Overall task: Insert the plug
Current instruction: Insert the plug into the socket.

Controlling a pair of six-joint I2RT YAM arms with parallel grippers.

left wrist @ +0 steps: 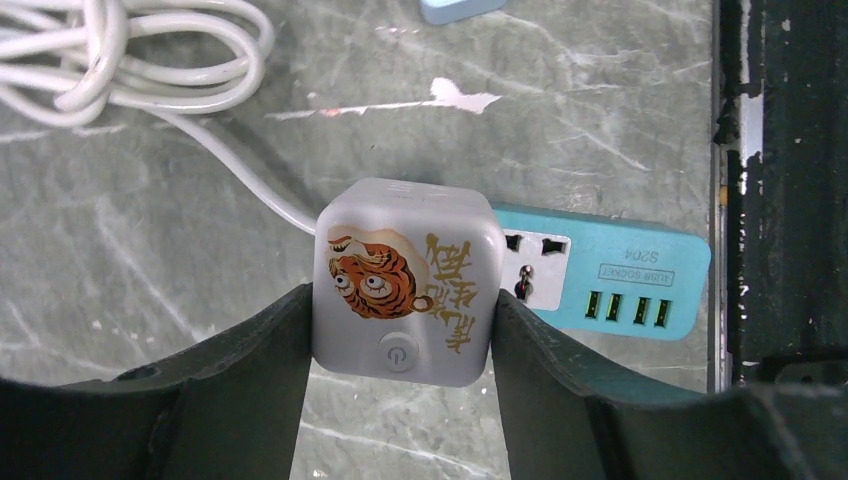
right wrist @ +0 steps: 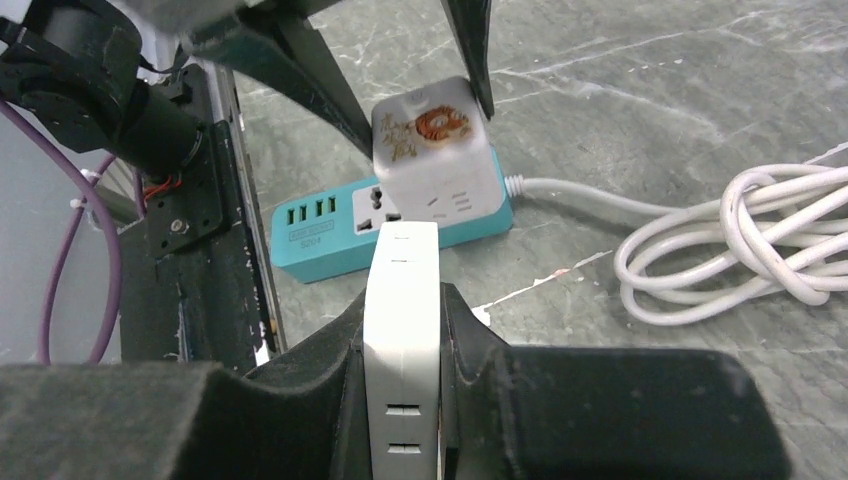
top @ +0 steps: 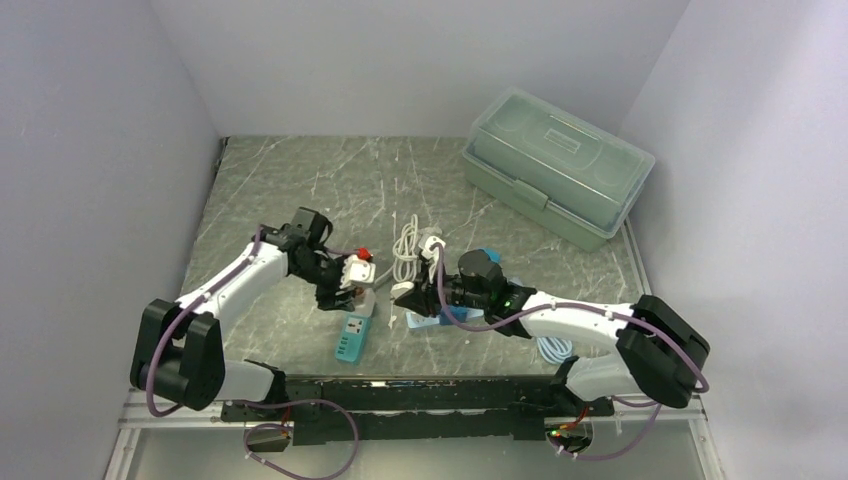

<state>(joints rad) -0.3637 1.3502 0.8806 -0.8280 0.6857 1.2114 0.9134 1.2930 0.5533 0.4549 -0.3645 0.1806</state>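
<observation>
Over a grey marbled table (top: 300,180), the left arm (top: 235,285) and right arm (top: 580,320) bend inward. Left gripper (left wrist: 400,298) grasps a tiger-printed cube socket (left wrist: 405,250) over a teal power strip (right wrist: 320,235). Right gripper (right wrist: 405,300) clenches a white plug (right wrist: 402,370), its tip near the cube.

The right gripper (right wrist: 403,322) comes up from six o'clock, its dark fingers clamped on a narrow white plug (right wrist: 402,262) held edge-on. Close past the plug's tip, toward twelve o'clock, a white cube adapter (right wrist: 440,165) with a tiger print sits over a teal power strip (right wrist: 320,240) — the left gripper (right wrist: 428,118) presses its sides from above. A coiled white cable (right wrist: 760,235) lies at three o'clock on the marbled table (right wrist: 650,90); a purple cable (right wrist: 60,260) hangs at nine.
</observation>
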